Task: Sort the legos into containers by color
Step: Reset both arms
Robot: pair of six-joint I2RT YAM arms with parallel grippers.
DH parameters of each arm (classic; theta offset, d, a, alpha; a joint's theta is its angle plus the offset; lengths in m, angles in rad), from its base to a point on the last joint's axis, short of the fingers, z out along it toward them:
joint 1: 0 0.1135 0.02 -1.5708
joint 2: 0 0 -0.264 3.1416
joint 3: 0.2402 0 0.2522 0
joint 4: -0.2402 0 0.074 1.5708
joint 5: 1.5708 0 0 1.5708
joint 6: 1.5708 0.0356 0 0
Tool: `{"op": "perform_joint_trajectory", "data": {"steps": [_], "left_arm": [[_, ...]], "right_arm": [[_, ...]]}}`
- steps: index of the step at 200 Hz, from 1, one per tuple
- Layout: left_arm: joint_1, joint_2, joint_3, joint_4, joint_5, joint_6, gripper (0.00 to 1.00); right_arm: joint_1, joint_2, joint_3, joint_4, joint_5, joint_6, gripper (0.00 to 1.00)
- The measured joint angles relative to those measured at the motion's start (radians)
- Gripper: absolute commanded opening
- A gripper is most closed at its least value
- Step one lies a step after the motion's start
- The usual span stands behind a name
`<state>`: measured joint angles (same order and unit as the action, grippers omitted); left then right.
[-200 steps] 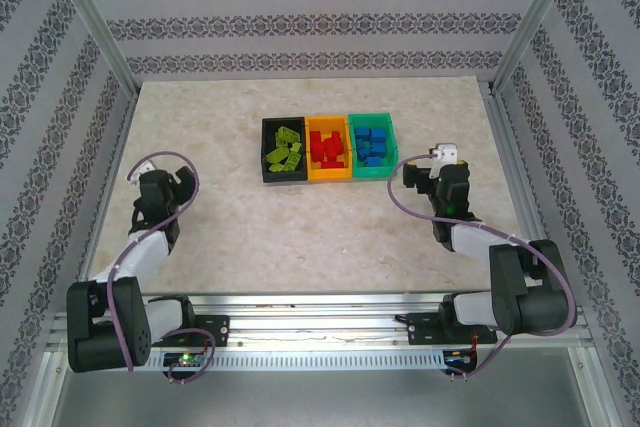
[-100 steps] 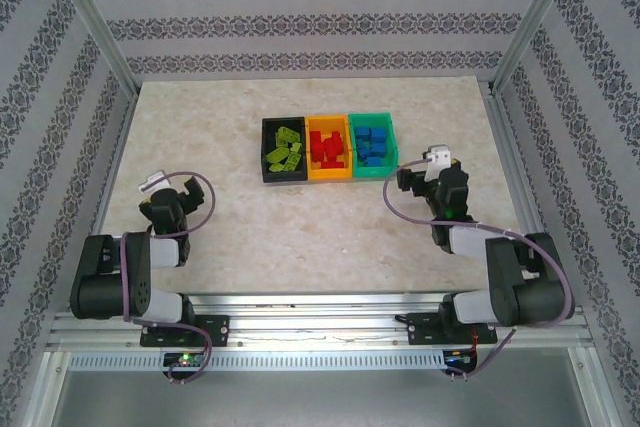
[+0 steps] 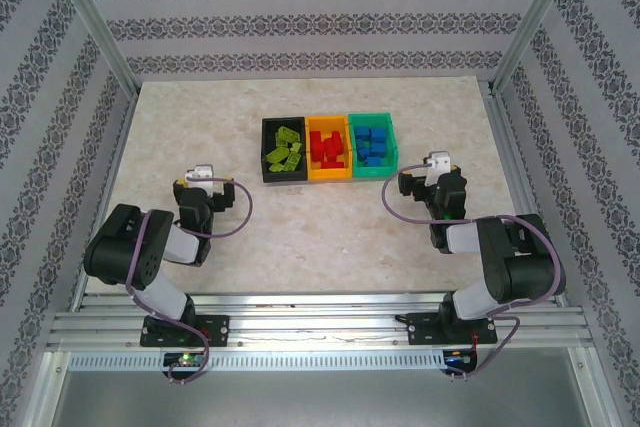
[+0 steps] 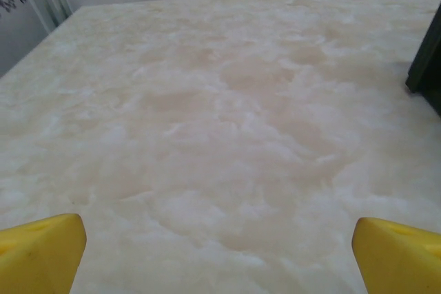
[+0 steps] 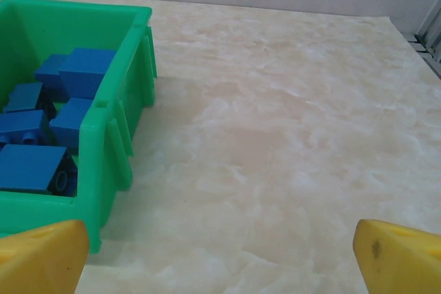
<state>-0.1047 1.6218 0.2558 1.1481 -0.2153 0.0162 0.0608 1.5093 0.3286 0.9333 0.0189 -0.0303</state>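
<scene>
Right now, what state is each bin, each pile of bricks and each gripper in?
black bin: open-topped, holds lime green bricks.
orange-yellow bin: open-topped, holds red bricks.
green bin: open-topped, holds blue bricks.
left gripper: open, empty, above the table.
right gripper: open, empty, near the green bin.

Lime-green legos [image 3: 285,150] lie in the black bin [image 3: 265,152], red legos [image 3: 327,149] in the orange-yellow bin [image 3: 328,176] and blue legos [image 3: 372,145] in the green bin [image 3: 372,173] — each colour apart — on a table [image 3: 330,232] marbled in cream and pale tan. The walls [image 3: 300,27] carry grey-and-white stripes with bands of dark damask ornament, between silver frame posts [image 3: 95,27]. The left arm [image 3: 140,247] and right arm [image 3: 510,267] are black with looping purple cables [image 3: 240,215] — their fingertips [image 4: 38,256] bright yellow.
</scene>
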Motion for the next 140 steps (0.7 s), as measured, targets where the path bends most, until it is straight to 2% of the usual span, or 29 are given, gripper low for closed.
{"op": "perform_joint_trajectory", "data": {"steps": [66,103,140], "left_arm": [[0.000,0.000,0.014,0.016,-0.011,0.026,1.00],[0.000,0.011,-0.044,0.136,0.001,0.037,1.00],[0.000,0.023,-0.068,0.183,0.005,0.041,1.00]], "right_arm": [[-0.013,0.001,0.000,0.000,0.001,0.001,0.98],[-0.013,0.001,0.000,-0.001,0.001,0.001,0.98],[-0.013,0.001,0.000,-0.001,0.001,0.001,0.98]]}}
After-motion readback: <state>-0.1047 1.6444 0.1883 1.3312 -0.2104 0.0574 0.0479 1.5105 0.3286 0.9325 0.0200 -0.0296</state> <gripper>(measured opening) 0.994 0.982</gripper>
